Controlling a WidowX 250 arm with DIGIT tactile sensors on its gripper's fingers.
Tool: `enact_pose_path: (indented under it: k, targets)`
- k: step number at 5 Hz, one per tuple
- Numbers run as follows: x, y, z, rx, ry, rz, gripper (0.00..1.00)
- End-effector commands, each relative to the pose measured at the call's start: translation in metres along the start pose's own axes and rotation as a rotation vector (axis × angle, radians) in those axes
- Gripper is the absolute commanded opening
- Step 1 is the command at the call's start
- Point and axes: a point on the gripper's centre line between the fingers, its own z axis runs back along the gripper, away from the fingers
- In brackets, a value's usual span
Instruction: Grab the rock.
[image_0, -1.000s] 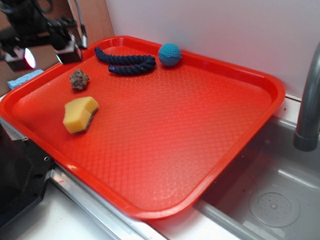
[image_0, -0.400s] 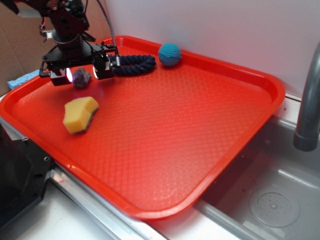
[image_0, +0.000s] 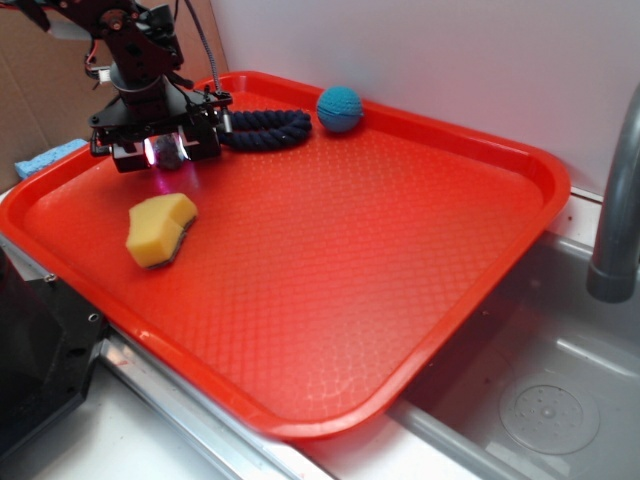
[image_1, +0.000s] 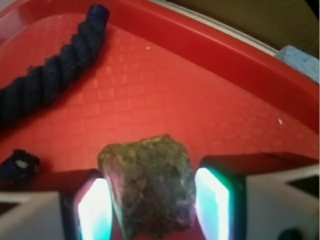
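Note:
The rock (image_0: 168, 152) is a small lumpy brown-grey stone at the far left of the red tray (image_0: 400, 250). My gripper (image_0: 167, 156) is down over it, with one finger on each side. In the wrist view the rock (image_1: 150, 185) fills the gap between the two glowing pads (image_1: 95, 210), and both pads press against its sides. The gripper (image_1: 152, 212) is shut on the rock, which still rests on the tray floor (image_1: 200, 100).
A yellow sponge (image_0: 158, 228) lies in front of the rock. A dark blue rope (image_0: 262, 125) lies just behind the gripper and also shows in the wrist view (image_1: 50, 80). A teal knitted ball (image_0: 339, 108) is at the back. A faucet (image_0: 620, 200) and sink (image_0: 540, 400) are at the right.
The gripper came in from the upper left, dropped over the rock, and its fingers narrowed onto it. The rock has moved slightly back and to the right.

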Motion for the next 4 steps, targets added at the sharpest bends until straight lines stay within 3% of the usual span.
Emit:
enact_pose_path:
  k: [1, 3, 4]
  targets:
    - [0.007, -0.001, 0.027, -0.038, 0.038, -0.094, 0.00]
    - [-0.010, -0.025, 0.098, -0.172, 0.273, -0.544, 0.00]
    - [-0.023, -0.027, 0.143, -0.252, 0.319, -0.673, 0.00]
